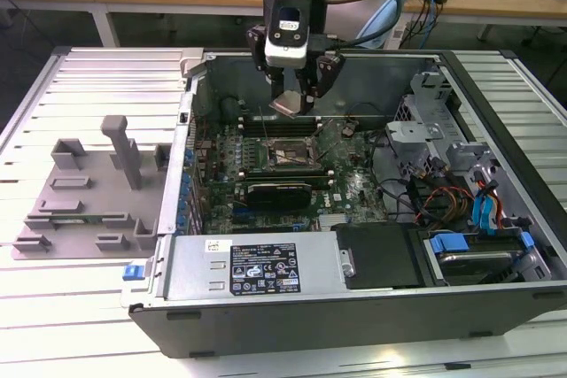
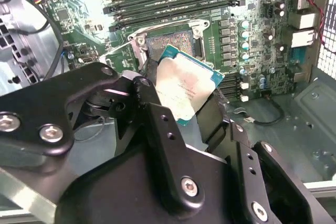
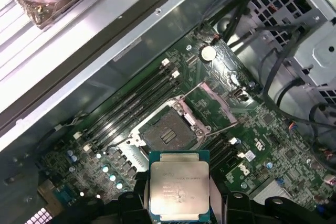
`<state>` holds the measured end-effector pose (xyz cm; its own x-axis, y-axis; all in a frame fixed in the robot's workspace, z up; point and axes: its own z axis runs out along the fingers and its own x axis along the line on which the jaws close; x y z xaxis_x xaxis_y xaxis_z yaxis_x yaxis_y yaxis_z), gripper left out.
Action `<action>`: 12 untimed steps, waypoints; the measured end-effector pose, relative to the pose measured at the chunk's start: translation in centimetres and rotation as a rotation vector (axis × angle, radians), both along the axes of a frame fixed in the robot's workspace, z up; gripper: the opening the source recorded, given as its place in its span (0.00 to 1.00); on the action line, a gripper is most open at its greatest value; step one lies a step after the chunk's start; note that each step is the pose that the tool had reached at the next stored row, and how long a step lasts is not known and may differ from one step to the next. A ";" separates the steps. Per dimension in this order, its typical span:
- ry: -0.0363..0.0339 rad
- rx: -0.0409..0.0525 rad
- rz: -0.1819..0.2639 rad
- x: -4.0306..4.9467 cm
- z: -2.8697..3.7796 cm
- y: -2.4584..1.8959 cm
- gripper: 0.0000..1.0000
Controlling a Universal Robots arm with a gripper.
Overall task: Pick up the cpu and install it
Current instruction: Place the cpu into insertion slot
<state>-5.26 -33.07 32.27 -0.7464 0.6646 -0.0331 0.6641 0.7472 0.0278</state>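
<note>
CPU hangs tilted in the exterior view, clamped in the gripper above the motherboard inside the open case, close to the socket but not touching it. In the second wrist view the CPU shows its metal top, pinched at two opposite edges by black fingers, with the socket just beyond. In the first wrist view the CPU sits level between the fingers, apart from the bare socket.
</note>
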 end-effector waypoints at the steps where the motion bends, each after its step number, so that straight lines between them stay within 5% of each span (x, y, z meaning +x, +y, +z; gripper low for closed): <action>1: 0.0000 0.0000 -0.013 0.00 0.00 0.00 0.54; 12: 0.0000 0.0001 -0.263 0.00 -0.11 0.00 0.54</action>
<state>-5.26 -33.08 32.15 -0.5483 0.8356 -0.0330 0.8352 0.5492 0.0279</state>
